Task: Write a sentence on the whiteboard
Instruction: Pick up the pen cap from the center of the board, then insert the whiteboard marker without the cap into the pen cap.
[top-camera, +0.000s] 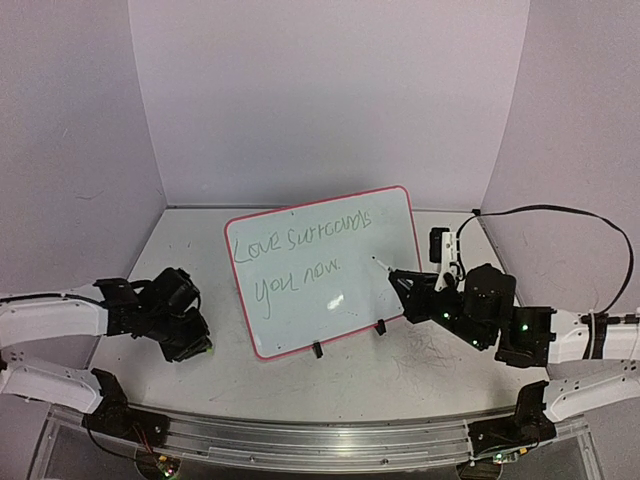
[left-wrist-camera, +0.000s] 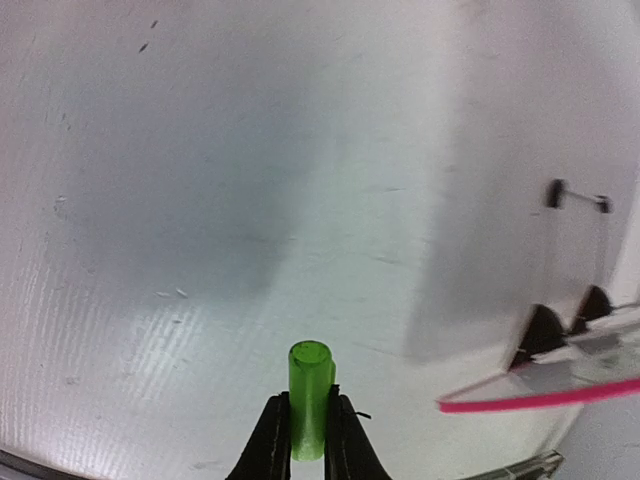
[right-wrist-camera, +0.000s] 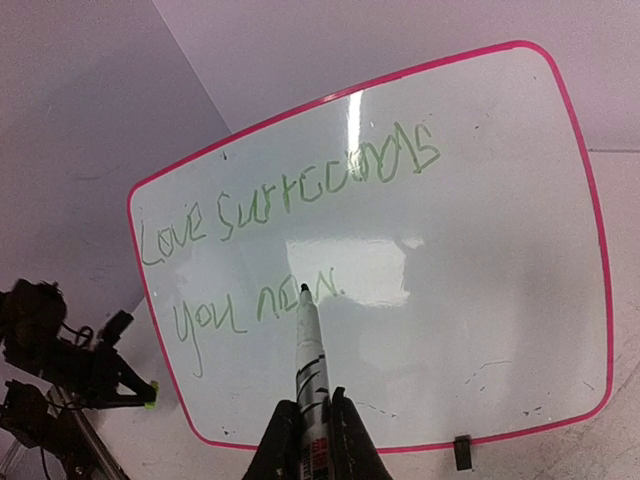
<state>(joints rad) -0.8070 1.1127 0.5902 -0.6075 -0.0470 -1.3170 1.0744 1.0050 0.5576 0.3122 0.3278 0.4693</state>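
Note:
The whiteboard (top-camera: 300, 318) leans upright on the table's middle, its pink rim (left-wrist-camera: 530, 402) and white face (right-wrist-camera: 480, 300) in view. The sentence (top-camera: 300, 243) reads "Love surrounds you now." in green, in two lines (right-wrist-camera: 290, 195). My right gripper (right-wrist-camera: 312, 408) is shut on a white marker (right-wrist-camera: 310, 350). The marker's dark tip points at the board by the word "now"; whether it touches I cannot tell. The right gripper (top-camera: 402, 281) is in front of the board's right part. Left of the board, my left gripper (left-wrist-camera: 310, 402) is shut on a green cap (left-wrist-camera: 311, 390), low over the table (top-camera: 196, 345).
Two black clip feet (top-camera: 317, 350) hold the board's lower edge (left-wrist-camera: 545, 330). A black cable (top-camera: 560, 210) loops behind the right arm. Pale walls close the back and both sides. A metal rail (top-camera: 300, 440) runs along the near edge.

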